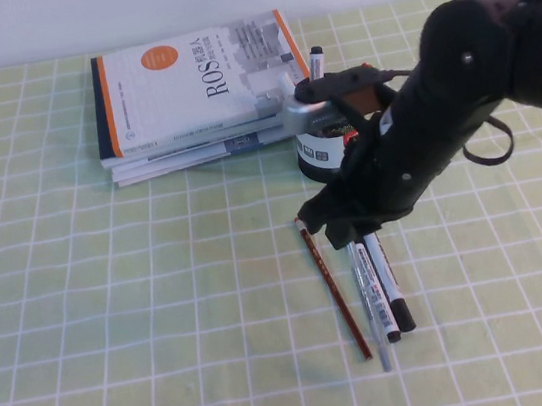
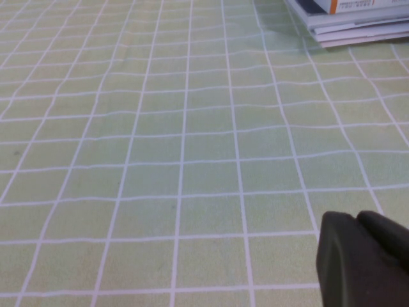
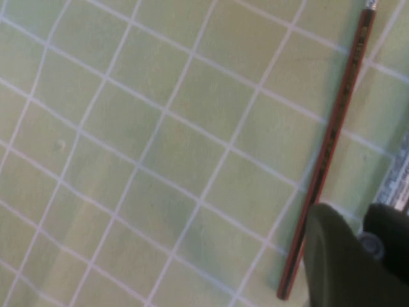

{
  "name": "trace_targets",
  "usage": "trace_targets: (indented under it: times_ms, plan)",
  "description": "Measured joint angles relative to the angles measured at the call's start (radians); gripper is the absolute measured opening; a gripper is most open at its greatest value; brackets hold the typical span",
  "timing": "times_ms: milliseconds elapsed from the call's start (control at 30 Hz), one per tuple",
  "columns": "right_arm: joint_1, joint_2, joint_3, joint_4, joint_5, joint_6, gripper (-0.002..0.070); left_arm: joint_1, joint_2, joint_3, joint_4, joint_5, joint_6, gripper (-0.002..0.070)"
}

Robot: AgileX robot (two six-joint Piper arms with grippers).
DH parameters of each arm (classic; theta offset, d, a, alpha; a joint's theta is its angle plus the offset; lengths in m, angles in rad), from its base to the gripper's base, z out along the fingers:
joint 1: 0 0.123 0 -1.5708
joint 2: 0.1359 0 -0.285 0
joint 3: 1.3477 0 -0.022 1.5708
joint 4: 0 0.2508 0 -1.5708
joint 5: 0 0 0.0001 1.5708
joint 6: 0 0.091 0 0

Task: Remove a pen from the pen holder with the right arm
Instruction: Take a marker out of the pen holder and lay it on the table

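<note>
Right pincer (image 1: 341, 232), low over the table (image 1: 115, 316) just in front of the pen holder (image 1: 323, 155), is closed narrowly on the far end of the grey pen (image 1: 369, 300), whose long axis runs back toward the robot; left pincer (image 2: 364, 262) hangs over bare table, well away from the books (image 2: 345, 25)

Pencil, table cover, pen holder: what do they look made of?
Pencil: probably wood, with glossy dark-red lacquer and a dark stripe.
Table cover: likely vinyl or coated cloth, matte green with a white grid and slight ripples.
Pen holder: black with a printed label, maybe plastic; mostly hidden.
Right claw sits low by the pencil's far end; left claw hangs above bare cover.
</note>
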Motion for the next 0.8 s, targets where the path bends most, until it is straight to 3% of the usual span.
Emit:
trace_targets:
  times_ms: [800]
  plan:
    - [0.000,0.217,-0.173,-0.053,-0.025,0.005,0.0044,0.000,0.000,0.000,0.000,0.000,0.000,-0.0005]
